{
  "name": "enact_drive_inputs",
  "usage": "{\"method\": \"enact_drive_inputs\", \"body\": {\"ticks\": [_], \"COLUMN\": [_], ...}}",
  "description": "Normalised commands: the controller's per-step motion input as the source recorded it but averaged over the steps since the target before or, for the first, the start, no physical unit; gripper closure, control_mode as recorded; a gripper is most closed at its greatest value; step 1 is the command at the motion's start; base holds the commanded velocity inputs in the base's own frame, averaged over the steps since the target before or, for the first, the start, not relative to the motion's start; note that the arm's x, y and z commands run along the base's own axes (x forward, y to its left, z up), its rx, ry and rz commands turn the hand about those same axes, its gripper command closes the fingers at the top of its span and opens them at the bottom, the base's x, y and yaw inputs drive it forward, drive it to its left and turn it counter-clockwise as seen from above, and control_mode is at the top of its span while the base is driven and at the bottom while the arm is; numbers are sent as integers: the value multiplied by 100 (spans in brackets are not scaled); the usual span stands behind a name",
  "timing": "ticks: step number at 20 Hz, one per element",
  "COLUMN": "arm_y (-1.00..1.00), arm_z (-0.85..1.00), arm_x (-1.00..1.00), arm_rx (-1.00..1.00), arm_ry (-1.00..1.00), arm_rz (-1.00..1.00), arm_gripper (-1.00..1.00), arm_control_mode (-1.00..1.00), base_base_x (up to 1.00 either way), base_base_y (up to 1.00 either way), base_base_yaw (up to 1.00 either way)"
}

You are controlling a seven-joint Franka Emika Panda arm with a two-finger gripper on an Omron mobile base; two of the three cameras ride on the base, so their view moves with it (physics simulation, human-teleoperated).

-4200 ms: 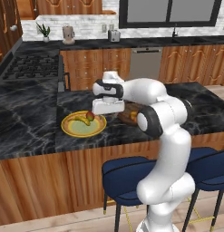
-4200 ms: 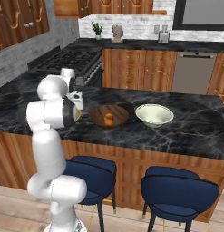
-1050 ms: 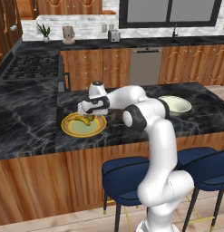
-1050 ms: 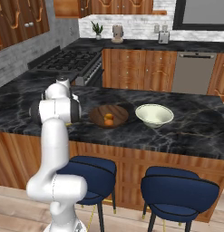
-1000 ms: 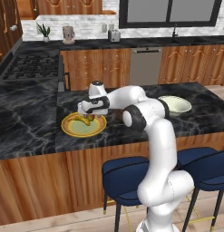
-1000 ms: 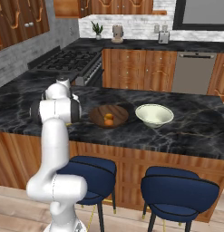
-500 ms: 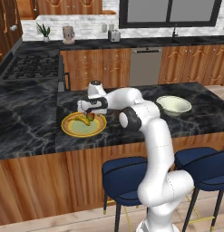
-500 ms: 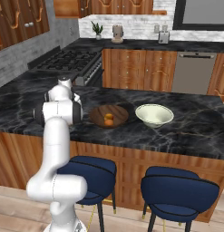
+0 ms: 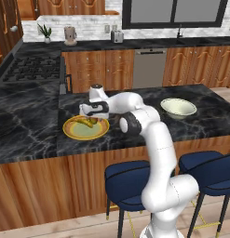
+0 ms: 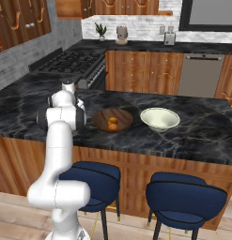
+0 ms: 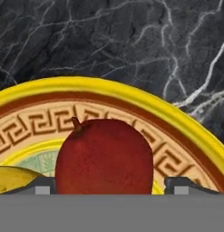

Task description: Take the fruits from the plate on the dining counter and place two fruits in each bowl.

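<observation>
While the pincer [image 11: 110,183] stands spread, one fingertip [image 11: 44,185] either side of the red fruit without visible contact, the banana [image 11: 16,179] lies just left; both rest on the plate [image 11: 186,129], dining counter [image 11: 131,45] beyond.

Two bowls [image 10: 159,118], one plate [image 9: 85,128], two stools [image 10: 186,200].

Rendered home kitchen, gas stove [image 9: 35,69], dishwasher [image 9: 149,68], bar stools [image 10: 176,199]

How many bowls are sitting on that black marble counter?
2. The dark wooden bowl sits near the middle of the counter with two orange fruits in it; the pale cream bowl stands just beside it, to the right in the right base view.
</observation>
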Motion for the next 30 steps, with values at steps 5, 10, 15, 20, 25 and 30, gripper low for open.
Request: {"method": "enact_drive_inputs", "body": {"ticks": [5,10,15,20,25,30], "arm_y": [-4,-40,-66,-81,-100,-100], "arm_z": [0,60,80,62,44,30], "arm_x": [-5,-61,-100,-81,-15,10], "arm_rx": [0,0,0,0,0,0], "arm_ry": [-1,0,1,10,24,27], "arm_rz": [1,2,1,0,-5,-12], "arm_gripper": [100,100,100,100,100,100], "arm_control_mode": [-100,-100,-100,-100,-100,-100], "base_base_x": [0,0,0,0,0,0], "base_base_y": [0,0,0,0,0,0], "base_base_yaw": [0,0,0,0,0,0]}}
